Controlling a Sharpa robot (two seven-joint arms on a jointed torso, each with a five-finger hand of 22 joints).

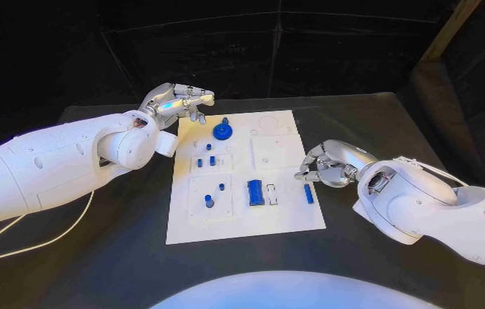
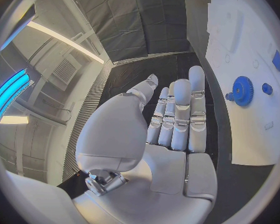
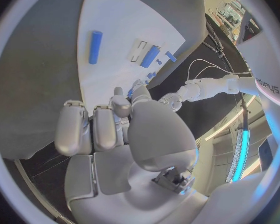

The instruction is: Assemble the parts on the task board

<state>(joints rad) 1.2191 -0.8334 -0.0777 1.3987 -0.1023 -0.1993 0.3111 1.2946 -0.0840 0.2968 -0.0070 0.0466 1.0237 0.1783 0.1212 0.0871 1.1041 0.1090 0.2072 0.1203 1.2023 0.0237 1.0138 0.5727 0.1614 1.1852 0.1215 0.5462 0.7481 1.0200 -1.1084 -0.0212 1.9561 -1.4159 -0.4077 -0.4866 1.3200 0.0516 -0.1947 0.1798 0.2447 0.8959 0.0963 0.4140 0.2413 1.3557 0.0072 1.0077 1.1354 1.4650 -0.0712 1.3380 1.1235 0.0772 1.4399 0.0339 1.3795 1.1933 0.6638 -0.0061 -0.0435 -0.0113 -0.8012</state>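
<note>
The white task board (image 1: 242,214) lies in the middle of the black worktop (image 1: 384,120). On it are a blue gear (image 1: 222,131) near the far left corner, small blue pegs (image 1: 209,160) standing in its left column, a blue block (image 1: 256,193) near the middle and a blue rod (image 1: 308,193) lying by the right edge. The left hand (image 1: 182,103) hovers off the board's far left corner, fingers straight and close together, holding nothing. The right hand (image 1: 325,165) sits just beside the right edge near the rod, fingers curled in with nothing in them
</note>
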